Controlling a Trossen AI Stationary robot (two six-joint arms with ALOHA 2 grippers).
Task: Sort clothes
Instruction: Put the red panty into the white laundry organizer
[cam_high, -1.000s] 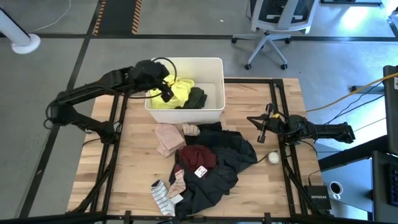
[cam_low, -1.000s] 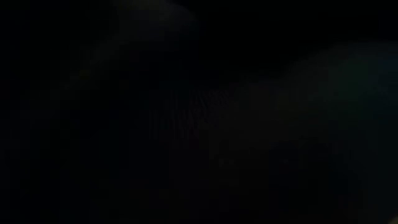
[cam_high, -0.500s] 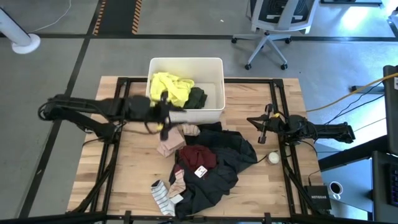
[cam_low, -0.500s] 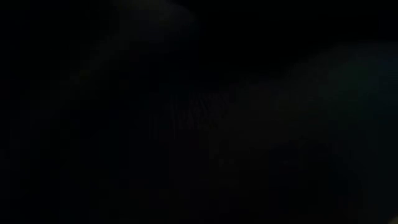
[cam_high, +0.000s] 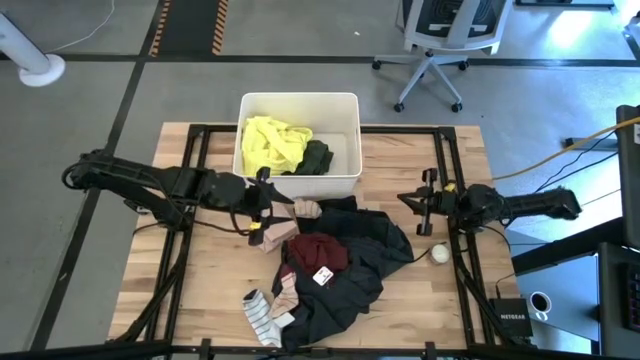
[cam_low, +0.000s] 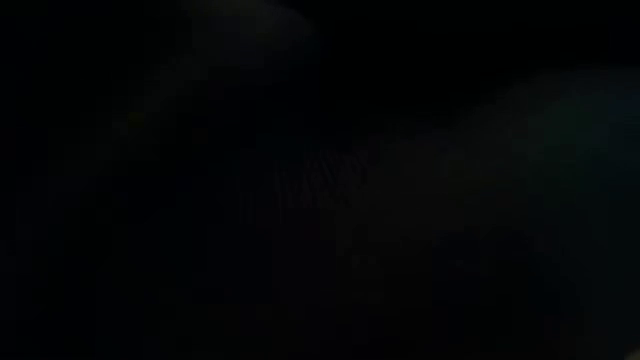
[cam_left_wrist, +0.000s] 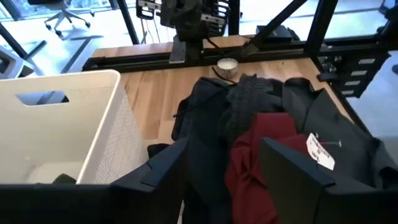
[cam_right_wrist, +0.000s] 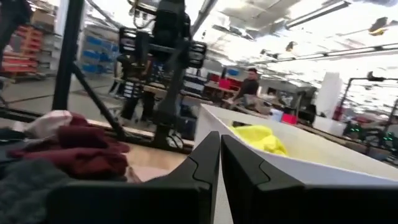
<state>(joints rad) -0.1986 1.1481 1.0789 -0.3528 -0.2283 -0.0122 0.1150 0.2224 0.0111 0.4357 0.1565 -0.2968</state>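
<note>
Inside the white bin (cam_high: 346, 152) lie neon yellow (cam_high: 272, 142) and dark green clothes (cam_high: 317, 157); left tool (cam_high: 262, 207) spread.

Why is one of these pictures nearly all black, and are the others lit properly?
The low view is almost wholly dark, nothing in it can be made out; the high view is evenly lit; the right wrist view has bright glare from ceiling lights beyond the white bin.

Low view showing me only darkness. My left gripper (cam_high: 262, 205) covering part of pink piece (cam_high: 272, 237); bin (cam_left_wrist: 93, 124) running off edge.
</note>
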